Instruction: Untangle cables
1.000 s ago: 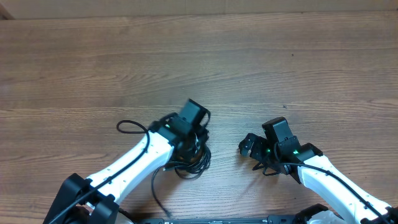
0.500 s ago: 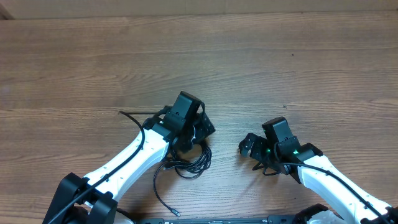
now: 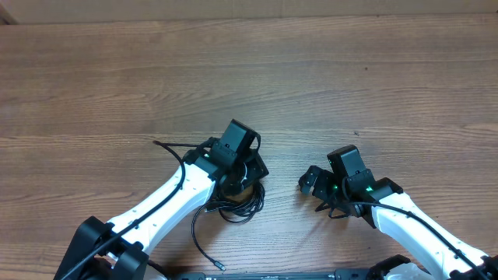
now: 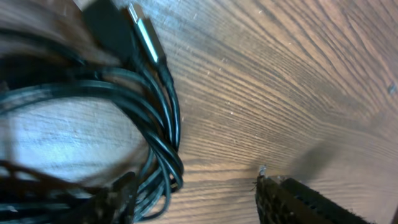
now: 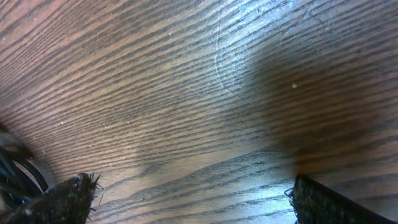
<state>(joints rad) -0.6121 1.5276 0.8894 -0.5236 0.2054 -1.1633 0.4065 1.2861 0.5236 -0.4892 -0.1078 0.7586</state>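
Wood-grain table (image 3: 350, 78) everywhere you look, brown boards running side to side, with my two arms reaching in from the near edge. I'm using my left claw (image 4: 193, 196) as the reference point for everything below.

The cables (image 3: 250, 204) are bunched in a loose black coil on the table, right under the left claw and spilling a bit toward the near edge from it. On the wrist cam, several strands loop together on the claw's left side, hugging one fingertip (image 4: 119, 198). The other fingertip (image 4: 305, 202) sits out on the opposite side, with bare wood between the two. So the left claw is spread apart, released, not pinching any strand that I can make out. A silvery plug (image 4: 142, 31) lies out ahead of the claw at the far side of the coil, and its cord curves back into the bundle.

The thin strand (image 3: 165, 145) that pokes out to the left of the left claw is my arm's own cable, looping above the table. A loose tail (image 3: 194, 232) wanders back from under the claw toward my base and ends in a small plug (image 3: 220, 266).

My right claw (image 5: 186, 196) is off to the right of the left claw, well apart from it, low over the table. It's spread wide with just wood grain between the tips, gripping nothing. A bit of the black coil peeks in at the left edge of its wrist cam.
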